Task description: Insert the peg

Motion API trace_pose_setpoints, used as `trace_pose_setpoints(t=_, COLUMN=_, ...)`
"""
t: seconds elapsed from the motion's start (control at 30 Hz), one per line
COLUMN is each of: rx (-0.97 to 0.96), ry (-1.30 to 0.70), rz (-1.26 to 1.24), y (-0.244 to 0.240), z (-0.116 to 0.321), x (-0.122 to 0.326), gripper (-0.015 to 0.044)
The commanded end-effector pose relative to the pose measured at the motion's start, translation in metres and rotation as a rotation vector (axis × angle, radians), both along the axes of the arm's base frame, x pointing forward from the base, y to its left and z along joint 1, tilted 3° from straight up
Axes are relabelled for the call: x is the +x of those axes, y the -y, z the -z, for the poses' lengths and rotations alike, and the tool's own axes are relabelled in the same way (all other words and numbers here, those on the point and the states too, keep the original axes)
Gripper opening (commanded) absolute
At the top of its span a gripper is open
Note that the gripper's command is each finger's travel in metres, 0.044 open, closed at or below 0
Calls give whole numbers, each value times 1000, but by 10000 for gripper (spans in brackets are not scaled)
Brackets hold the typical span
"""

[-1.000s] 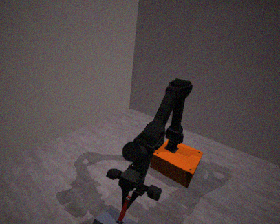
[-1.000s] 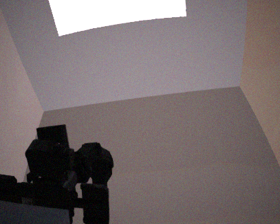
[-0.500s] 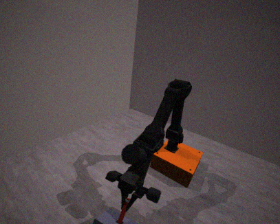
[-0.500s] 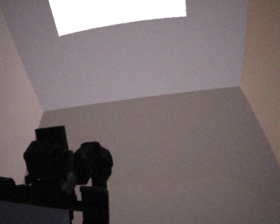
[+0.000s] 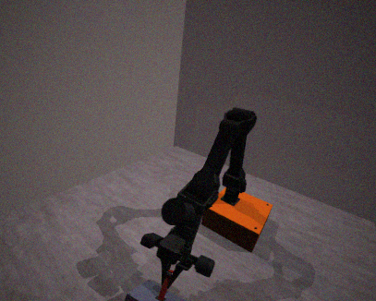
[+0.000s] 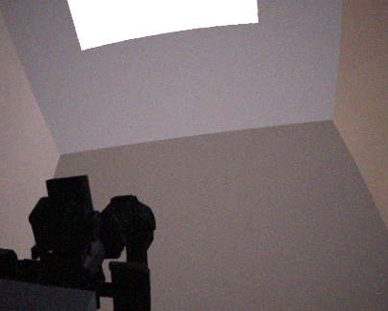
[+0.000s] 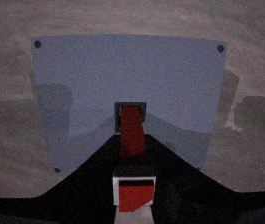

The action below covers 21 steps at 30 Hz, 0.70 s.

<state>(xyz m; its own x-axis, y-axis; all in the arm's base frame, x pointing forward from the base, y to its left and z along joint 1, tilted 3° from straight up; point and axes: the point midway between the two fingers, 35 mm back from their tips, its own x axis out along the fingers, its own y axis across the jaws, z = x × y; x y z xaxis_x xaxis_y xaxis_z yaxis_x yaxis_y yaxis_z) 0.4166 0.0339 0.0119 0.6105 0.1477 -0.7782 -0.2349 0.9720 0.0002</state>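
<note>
Red peg (image 5: 163,289) (image 7: 132,131) in the tool (image 5: 170,277) (image 7: 131,141), long axis tilted, bottom end toward the square hole (image 7: 117,119).

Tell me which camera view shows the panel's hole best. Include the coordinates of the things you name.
The wrist view: it faces the panel (image 5: 143,292) (image 7: 83,70) and shows the square hole (image 7: 116,120) with the red peg (image 5: 163,288) (image 7: 132,130) over it. The top view catches only part of the panel at its lower edge; the exterior view doesn't show the hole.
</note>
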Motion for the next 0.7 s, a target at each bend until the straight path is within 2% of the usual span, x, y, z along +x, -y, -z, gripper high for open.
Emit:
trace_pose_setpoints(t=0.0, rx=0, ry=-5, rz=5, y=0, z=4, x=1, gripper=0)
trace_pose_setpoints(t=0.67, rx=0, ry=-4, rz=5, y=-1, z=13, x=8, gripper=0)
